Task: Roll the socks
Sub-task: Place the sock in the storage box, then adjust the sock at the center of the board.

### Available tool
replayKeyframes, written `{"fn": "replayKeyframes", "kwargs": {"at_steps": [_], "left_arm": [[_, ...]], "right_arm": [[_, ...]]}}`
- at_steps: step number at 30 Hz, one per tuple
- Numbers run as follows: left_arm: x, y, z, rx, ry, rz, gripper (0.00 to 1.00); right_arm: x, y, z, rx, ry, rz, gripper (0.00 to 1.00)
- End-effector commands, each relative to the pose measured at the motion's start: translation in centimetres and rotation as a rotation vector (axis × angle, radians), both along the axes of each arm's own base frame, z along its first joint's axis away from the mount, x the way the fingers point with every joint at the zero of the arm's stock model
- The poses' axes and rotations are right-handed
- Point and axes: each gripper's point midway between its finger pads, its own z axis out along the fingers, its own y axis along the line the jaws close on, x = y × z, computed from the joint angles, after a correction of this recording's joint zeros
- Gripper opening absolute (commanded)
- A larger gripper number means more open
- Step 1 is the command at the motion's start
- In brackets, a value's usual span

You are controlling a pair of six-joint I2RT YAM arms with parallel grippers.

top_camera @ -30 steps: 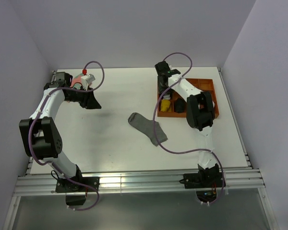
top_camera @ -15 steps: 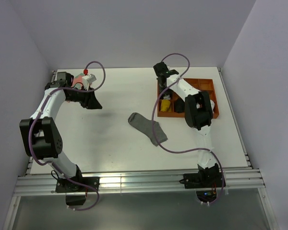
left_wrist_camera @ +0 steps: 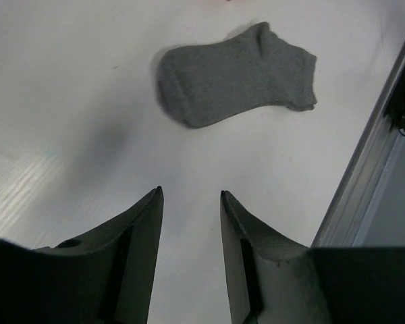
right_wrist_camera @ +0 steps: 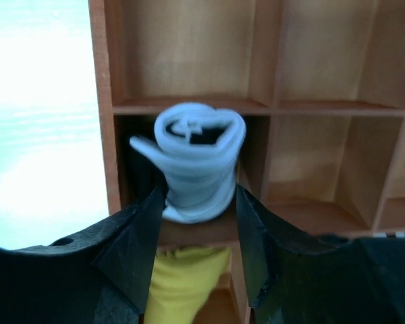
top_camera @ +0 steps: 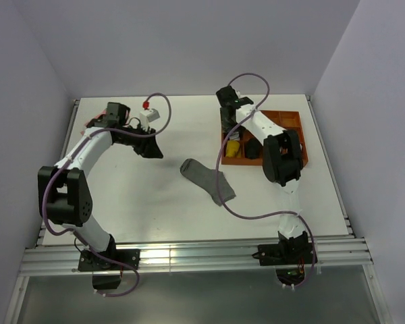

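Bare white tabletop (top_camera: 155, 196) lies all round the grey sock (left_wrist_camera: 236, 84), which is flat and limp at mid-frame in the top view. The left claw (left_wrist_camera: 191, 196) hangs apart from it to the upper left, jaws parted and empty. At the upper right, orange wooden tray (right_wrist_camera: 101, 101) walls hem the right claw (right_wrist_camera: 199, 196). Its jaws flank a rolled white sock (right_wrist_camera: 199, 142) in one compartment, touching it; whether they grip it I cannot tell. A soft yellow bundle (right_wrist_camera: 182, 290) fills the compartment below
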Motion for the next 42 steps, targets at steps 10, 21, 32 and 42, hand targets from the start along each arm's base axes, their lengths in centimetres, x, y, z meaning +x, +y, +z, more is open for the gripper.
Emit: {"fn": "replayKeyframes", "kwargs": {"at_steps": [10,21,32,42], "left_arm": [[-0.5,-9.8,-0.9,-0.063,-0.045,-0.018,0.45],[-1.0,-14.2,-7.2,-0.03,0.112,-0.059,0.42],[0.2,-11.6,-13.3,0.215,0.134,0.008,0.4],[-0.4,-5.3,-15.3,0.465,0.095,-0.045,0.37]], "right_arm": [[-1.0,0.5,12.8,0.178,-0.269,-0.067,0.57],[-6.5,-0.5,14.6,0.269,-0.329,-0.066,0.58],[-12.5,0.2,12.0,0.272,-0.324,-0.02,0.59],[-16.1,4.1,8.7,0.25,-0.264,0.119,0.59]]}}
